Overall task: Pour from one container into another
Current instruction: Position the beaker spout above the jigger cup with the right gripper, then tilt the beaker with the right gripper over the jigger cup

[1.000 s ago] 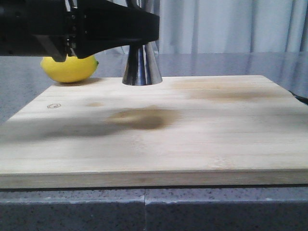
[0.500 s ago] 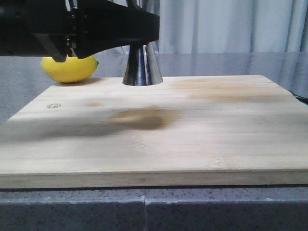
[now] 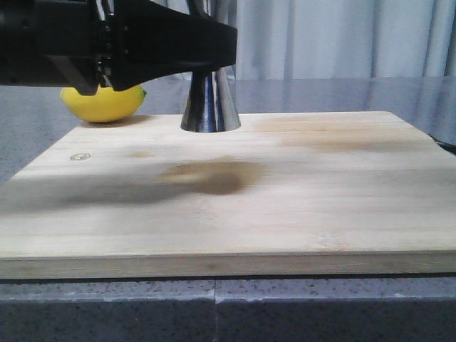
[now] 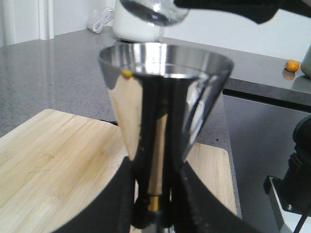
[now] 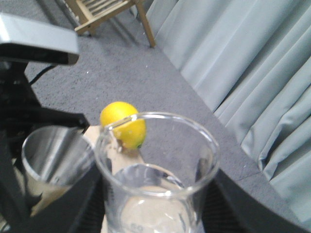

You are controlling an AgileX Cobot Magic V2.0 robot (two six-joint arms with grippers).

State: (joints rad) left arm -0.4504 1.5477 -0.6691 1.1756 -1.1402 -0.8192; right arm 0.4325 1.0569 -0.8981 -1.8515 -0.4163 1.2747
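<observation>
The steel jigger is held above the wooden board, and my left gripper is shut on its narrow waist at the brass band. In the front view its lower cone shows below the black left arm, and part of its upper cup above. In the right wrist view, my right gripper is shut on the clear glass beaker, which holds clear liquid, and the jigger's open cup sits close beside it. From the left wrist view, the beaker's base hangs just above the jigger's rim.
A yellow lemon lies on the grey counter just off the board's far left corner. Curtains hang behind. A white appliance stands beyond the jigger. The counter's front edge is close below the board.
The left arm and the jigger have shifted very slightly; otherwise nothing visibly differs.
</observation>
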